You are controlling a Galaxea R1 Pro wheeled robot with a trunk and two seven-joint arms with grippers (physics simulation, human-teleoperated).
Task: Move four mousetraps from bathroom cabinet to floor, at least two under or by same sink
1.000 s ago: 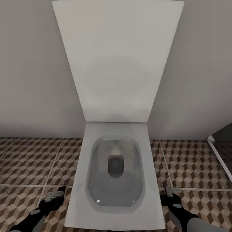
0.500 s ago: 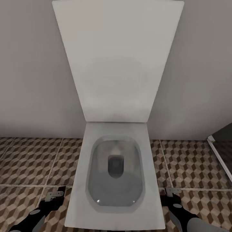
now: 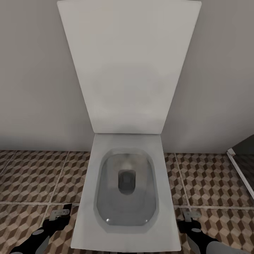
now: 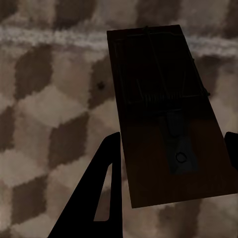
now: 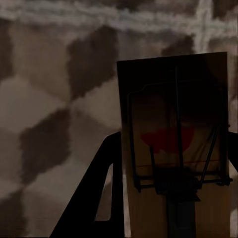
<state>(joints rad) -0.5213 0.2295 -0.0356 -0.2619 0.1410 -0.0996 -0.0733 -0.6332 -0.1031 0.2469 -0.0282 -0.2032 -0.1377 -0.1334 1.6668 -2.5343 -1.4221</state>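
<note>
Nearest, in the left wrist view: carried the left-hand mousetrap (image 4: 168, 114) flat between the fingers of the left gripper (image 4: 168, 146), jaws drawn narrow against its long edges, above the bathroom floor (image 4: 44, 114) and seemingly not touching it. Likewise in the right wrist view: carried the right-hand mousetrap (image 5: 173, 148), red patch under its wire, in the right gripper (image 5: 172, 148), pinched narrow in the same way over the tiles.

Risks, as judged:
- Could have lost either trap with a small slackening of the pinch, given only thin wooden edges to bear on; would then have dropped here, beside the toilet (image 3: 127, 190) and not by a sink.
- Could have mistaken that white boxy toilet for the sink, and so failed the condition of two traps under or next to one basin.
- Could have knocked a low-hanging gripper against the toilet's flank while turning the base, both arms flanking it closely in the head view, left gripper (image 3: 60, 213) and right gripper (image 3: 190, 215).
- Could have tripped a wire bar by setting a trap down tilted or hard.

Counted, near to far: two grippers, two mousetraps in hand out of four wanted, one toilet with lid raised against one pale wall (image 3: 31, 70), one dark framed panel (image 3: 241, 155) at the far right. Counted no sink and no cabinet here.
</note>
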